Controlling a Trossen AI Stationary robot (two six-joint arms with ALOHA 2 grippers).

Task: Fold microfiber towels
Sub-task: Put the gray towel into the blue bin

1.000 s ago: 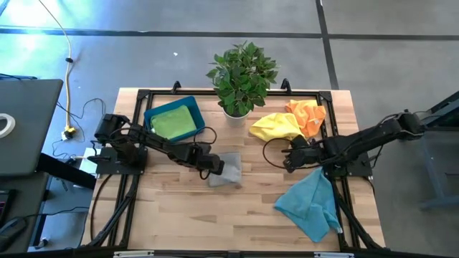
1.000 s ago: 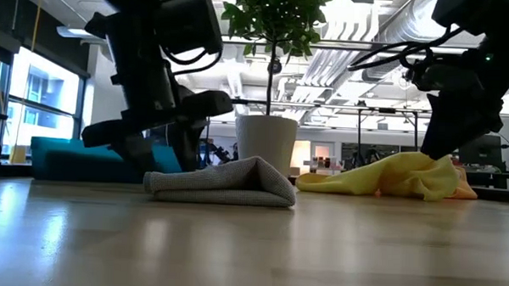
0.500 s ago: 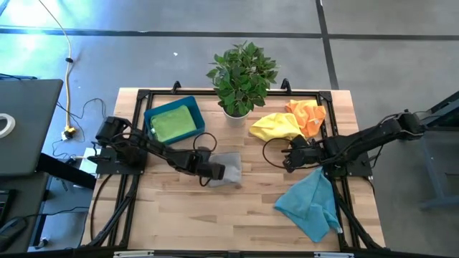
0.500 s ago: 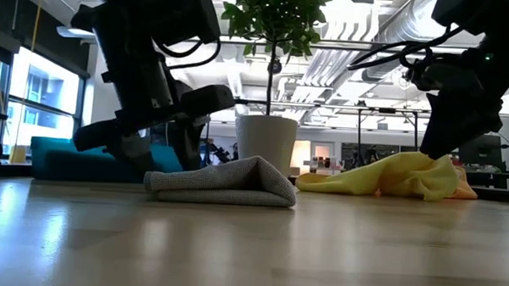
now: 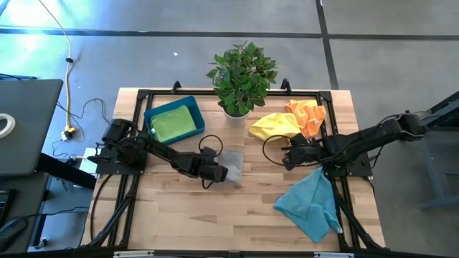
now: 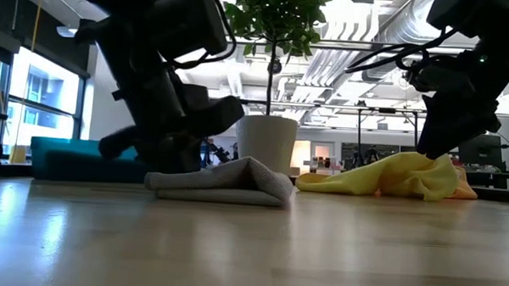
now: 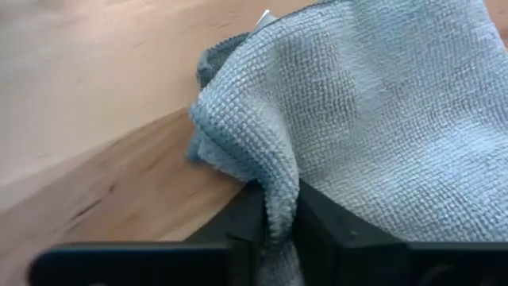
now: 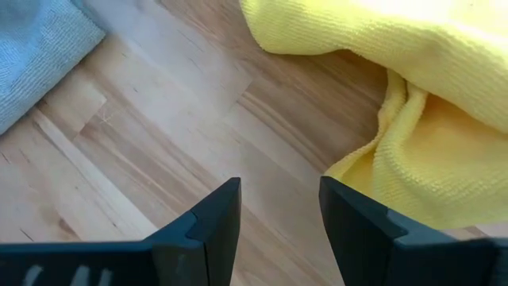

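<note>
**Q:** Where are your grippers, and what do they hold?

**A:** My left gripper (image 7: 279, 230) sits at the left edge of the grey towel (image 5: 231, 166), mid-table. Its fingers are pinched together on a fold of that cloth, which rises up between them. My right gripper (image 8: 278, 218) hovers low over bare wood just beside the yellow towel (image 5: 276, 126). Its fingers stand apart with nothing between them.

**Q:** How far along is the folding?

**A:** Early, I judge. The grey towel lies doubled over in a soft hump, so its fold looks begun but not tidy. A lime green towel (image 5: 174, 122) lies flat in the blue tray (image 5: 148, 115), which suggests one is done. The yellow towel and the orange towel (image 5: 308, 113) are crumpled together behind my right arm. The teal-blue towel (image 5: 310, 206) is spread loosely at the near right corner, unfolded.

**Q:** What can't you make out?

**A:** I can't count the layers in the grey towel. My left arm covers part of it from above. The tray may hold more than one cloth; I can't tell. The potted plant (image 5: 242, 75) hides some of the table's far edge.
</note>
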